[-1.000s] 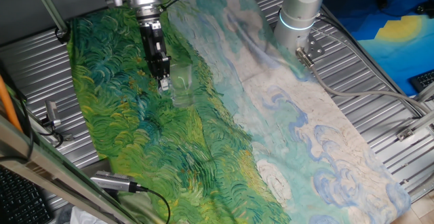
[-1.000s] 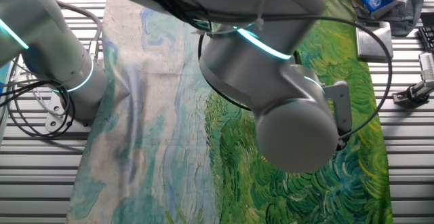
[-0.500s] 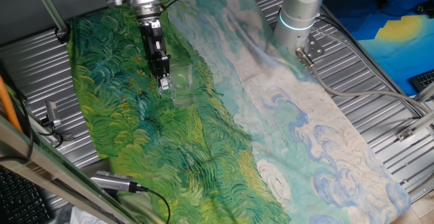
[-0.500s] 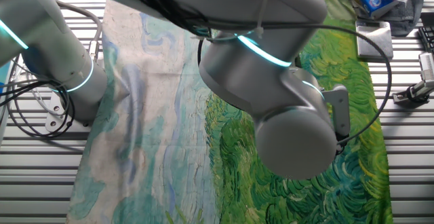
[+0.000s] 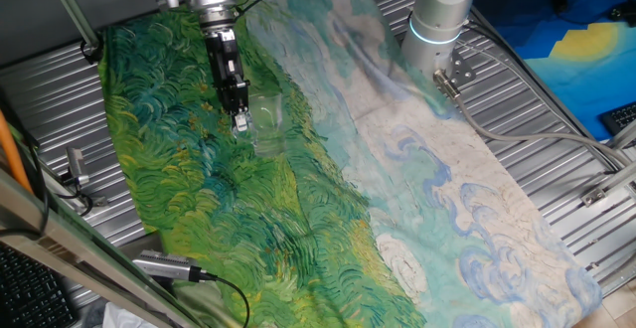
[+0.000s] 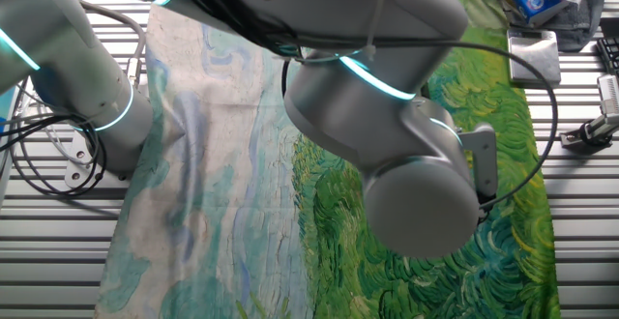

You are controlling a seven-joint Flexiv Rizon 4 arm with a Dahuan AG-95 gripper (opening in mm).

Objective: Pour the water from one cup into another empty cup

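Observation:
In one fixed view my gripper (image 5: 241, 119) hangs at a slant over the green part of the painted cloth (image 5: 199, 189). A small clear glass cup (image 5: 266, 110) shows faintly between its dark fingers (image 5: 238, 101) and appears gripped, well above the cloth. A second faint glassy outline, possibly the other cup (image 5: 270, 141), lies right below it on the cloth. The water is too faint to make out. In the other fixed view the bulky silver arm (image 6: 406, 174) hides the gripper and both cups.
The cloth covers the ribbed metal table (image 5: 556, 149). The arm's base (image 5: 442, 20) stands at the back right with cables (image 5: 517, 134) trailing from it. A small clamp (image 5: 78, 174) sits at the left edge, and a black-tipped tool (image 5: 169, 265) lies at the front left.
The gripper and the glass cup have stayed at the same height. In the other fixed view the arm's large joint has shifted a little.

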